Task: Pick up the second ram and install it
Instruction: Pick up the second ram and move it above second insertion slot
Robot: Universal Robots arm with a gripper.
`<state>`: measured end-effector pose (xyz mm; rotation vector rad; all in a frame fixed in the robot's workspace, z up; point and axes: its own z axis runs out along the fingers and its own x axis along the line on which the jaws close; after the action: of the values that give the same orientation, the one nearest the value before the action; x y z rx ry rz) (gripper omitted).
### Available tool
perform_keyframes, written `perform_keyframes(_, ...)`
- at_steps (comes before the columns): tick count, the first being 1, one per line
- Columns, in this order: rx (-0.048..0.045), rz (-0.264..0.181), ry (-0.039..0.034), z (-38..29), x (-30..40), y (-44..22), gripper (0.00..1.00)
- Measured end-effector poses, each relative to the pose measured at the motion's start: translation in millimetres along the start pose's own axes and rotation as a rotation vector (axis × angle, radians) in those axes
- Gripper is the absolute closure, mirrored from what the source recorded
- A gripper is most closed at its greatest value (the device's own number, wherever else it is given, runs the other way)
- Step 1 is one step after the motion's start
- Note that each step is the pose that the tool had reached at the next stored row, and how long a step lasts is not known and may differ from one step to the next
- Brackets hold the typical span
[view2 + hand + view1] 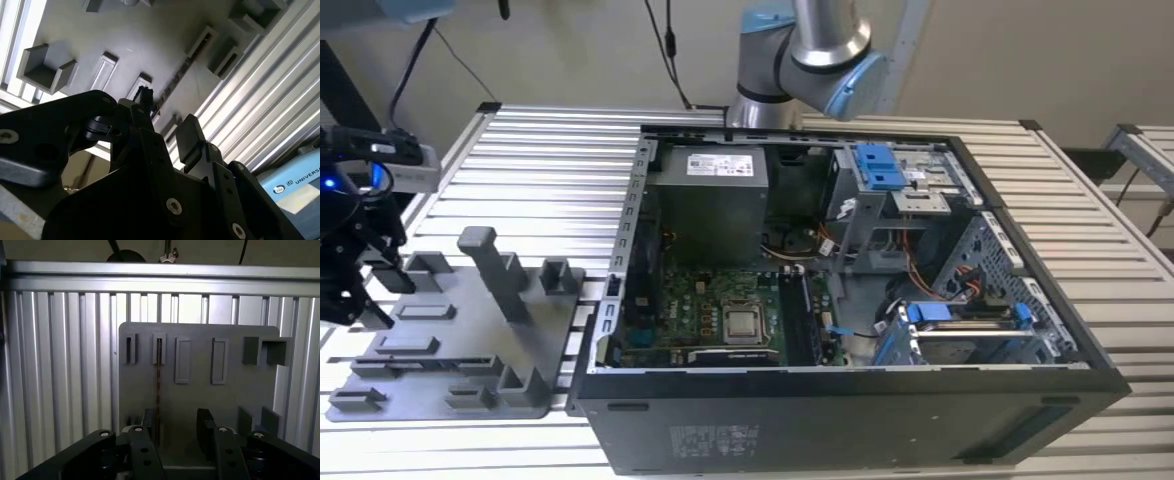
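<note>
**Step in hand: approach for pickup.** The gripper [176,416] hangs released over the holder plate [240,390], jaws apart and holding nothing. The second ram [158,385] stands on edge in its slot on the plate. It is just beside one finger [148,421], not midway between the two.

**Judgement:** centre the jaws across the strip, keep them parallel to its flat faces, and descend straight. An off-centre closure may tilt the stick in its slot.

**Surface:** the plate rests near the edge of the slatted metal counter [547,170], on the exterior view's left. The open computer case [854,420] occupies the counter's middle, well apart from the gripper.
</note>
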<state>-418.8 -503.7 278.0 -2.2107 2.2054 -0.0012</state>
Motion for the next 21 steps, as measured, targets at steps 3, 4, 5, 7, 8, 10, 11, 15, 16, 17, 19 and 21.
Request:
perform_keyframes(3,-0.0001,0.000,0.0010,2.3,0.0,0.1,0.52)
perform_keyframes(4,0.0000,0.000,0.0022,2.8,0.0,0.1,0.52)
perform_keyframes(5,-0.0002,0.000,0.0027,2.8,0.1,0.1,0.52)
perform_keyframes(7,-0.0002,0.000,0.0027,2.8,0.1,0.1,0.52)
perform_keyframes(8,-0.0001,0.000,0.0027,2.9,0.0,0.1,0.52)
perform_keyframes(10,-0.0001,0.000,0.0026,3.0,0.0,0.1,0.52)
perform_keyframes(11,0.0000,0.000,0.0026,3.3,0.0,0.1,0.52)
perform_keyframes(15,0.0001,0.000,0.0025,5.7,0.1,0.1,0.52)
perform_keyframes(16,0.0000,0.000,0.0026,6.6,0.1,0.2,0.52)
perform_keyframes(17,0.0001,0.000,0.0025,7.5,0.1,0.2,0.52)
perform_keyframes(19,0.0000,0.000,0.0030,9.2,0.2,0.2,0.52)
perform_keyframes(21,-0.0002,0.000,0.0040,10.7,0.3,0.2,0.52)
